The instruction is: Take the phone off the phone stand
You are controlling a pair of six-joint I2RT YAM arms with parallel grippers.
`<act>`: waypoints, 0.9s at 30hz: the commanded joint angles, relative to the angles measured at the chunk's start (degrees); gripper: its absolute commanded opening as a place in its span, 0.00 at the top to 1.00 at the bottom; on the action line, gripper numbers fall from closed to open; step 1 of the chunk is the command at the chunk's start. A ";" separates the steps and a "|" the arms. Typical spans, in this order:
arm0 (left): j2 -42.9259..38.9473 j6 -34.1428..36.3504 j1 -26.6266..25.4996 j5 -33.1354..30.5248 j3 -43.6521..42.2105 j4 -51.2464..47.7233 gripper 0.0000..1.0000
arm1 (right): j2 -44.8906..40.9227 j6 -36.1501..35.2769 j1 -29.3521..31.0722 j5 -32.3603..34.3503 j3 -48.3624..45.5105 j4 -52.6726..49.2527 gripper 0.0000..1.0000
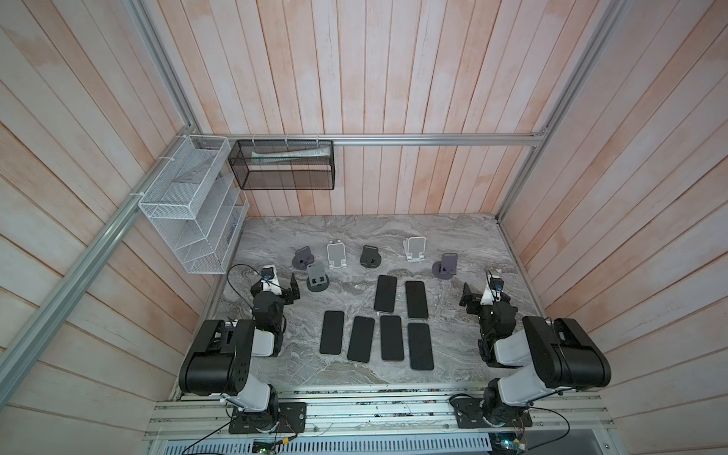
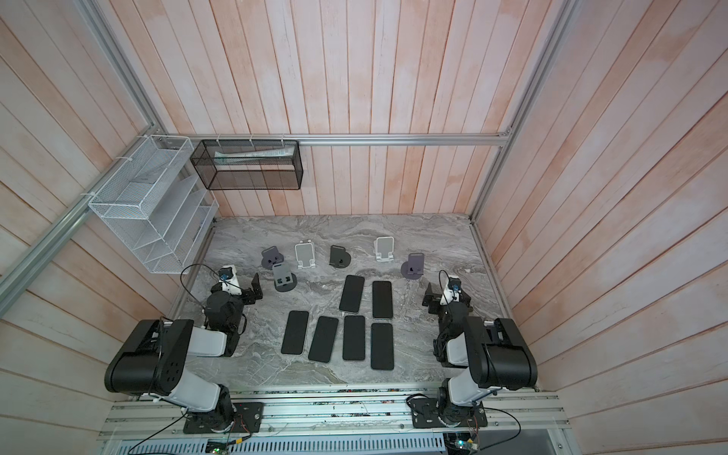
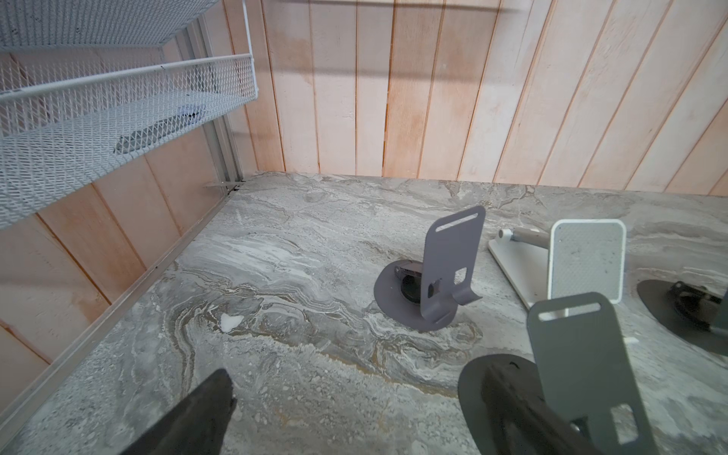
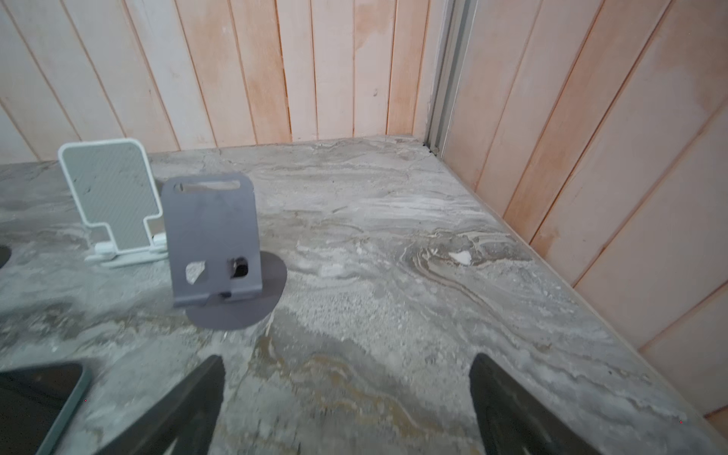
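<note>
While six black rectangular phones (image 1: 361, 338) lie flat on the grey marble tabletop (image 1: 457, 338), both arms rest.
Left gripper (image 3: 354, 378) and right gripper (image 4: 346, 358) gape wide, empty; upright grey and white phone stands (image 1: 337, 256) behind are bare.

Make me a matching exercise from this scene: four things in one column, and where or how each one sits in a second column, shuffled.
Things
1. black mesh basket
2. white wire rack
3. purple stand on the right
4. phone nearest the right arm

Places or states
A. fixed to the side rail
B. hangs from the back rail
C. lies flat on the table, screen dark
D. stands upright with nothing in it

Pairs: 1-B, 2-A, 3-D, 4-C
</note>
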 commanded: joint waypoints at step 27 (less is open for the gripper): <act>-0.64 -0.22 0.29 0.82 0.91 0.04 0.00 | -1.17 0.69 1.11 5.24 3.70 -4.45 0.02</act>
